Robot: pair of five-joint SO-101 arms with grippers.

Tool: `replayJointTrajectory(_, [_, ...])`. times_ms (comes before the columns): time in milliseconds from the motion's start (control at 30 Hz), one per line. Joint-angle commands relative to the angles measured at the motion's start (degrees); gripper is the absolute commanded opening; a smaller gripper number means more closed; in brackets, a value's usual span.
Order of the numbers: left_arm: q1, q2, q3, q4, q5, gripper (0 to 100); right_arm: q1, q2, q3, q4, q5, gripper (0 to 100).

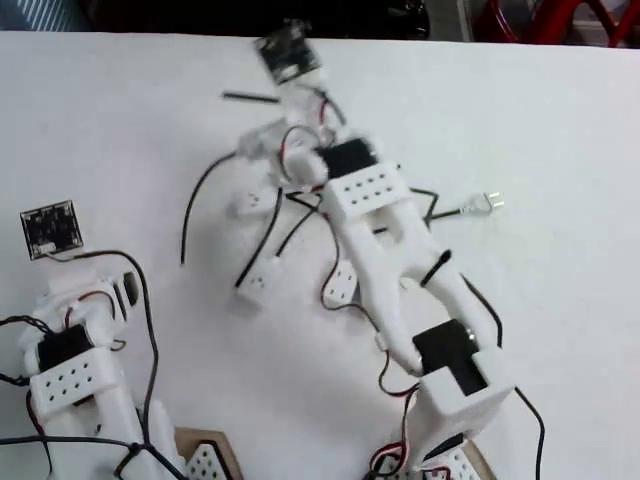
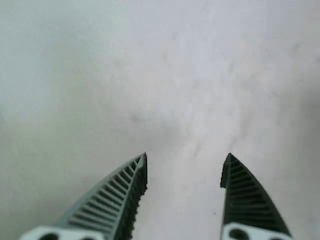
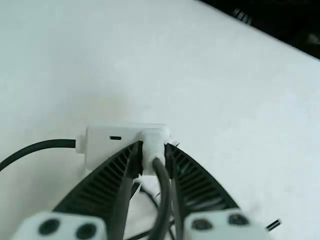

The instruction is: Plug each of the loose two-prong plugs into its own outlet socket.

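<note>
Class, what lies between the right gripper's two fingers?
A white plug with its black cord, set up against the white outlet socket; the right wrist view shows it.

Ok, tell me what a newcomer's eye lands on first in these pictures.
The right gripper, out over the middle of the table, is shut on a white plug held against a white outlet socket, amid a tangle of black cords. Another two-prong plug lies loose toward the high view's right. The left gripper hangs open over bare table.
</note>
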State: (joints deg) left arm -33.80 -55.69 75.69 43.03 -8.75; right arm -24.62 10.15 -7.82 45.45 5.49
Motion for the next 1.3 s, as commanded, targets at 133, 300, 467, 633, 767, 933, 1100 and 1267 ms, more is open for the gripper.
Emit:
replayJointTrajectory(133, [0.0, -1.5, -0.4, -1.3, 0.4, 24, 11.4, 10.2, -13.1, -7.9, -6.5, 1.6])
replayJointTrajectory(300, [0.0, -1.5, -0.4, -1.3, 0.4, 24, 16.5, 20.3, -22.6, -7.7, -9.3, 1.6])
replayJointTrajectory(467, [0.0, -1.5, -0.4, -1.3, 0.4, 24, 19.2, 29.0, -30.5, -6.4, -8.9, 1.8])
replayJointTrajectory(633, [0.0, -1.5, -0.4, -1.3, 0.4, 24, 19.1, 34.3, -39.3, 3.7, -9.1, 10.1])
replayJointTrajectory(767, [0.0, -1.5, -0.4, -1.3, 0.4, 24, 18.8, 35.5, -47.3, 13.2, -9.2, 13.6])
replayJointTrajectory(933, [0.0, -1.5, -0.4, -1.3, 0.4, 24, 18.4, 35.6, -54.3, 22.5, -9.3, 12.8])
replayJointTrajectory(1100, [0.7, -1.5, -0.4, -1.3, 0.3, 24, 16.6, 35.4, -58.6, 34.5, -9.3, 12.8])
replayJointTrajectory(1267, [1.9, -1.5, -0.3, -1.3, 0.1, 24, 14.0, 35.4, -63.2, 45.1, -8.9, 12.8])
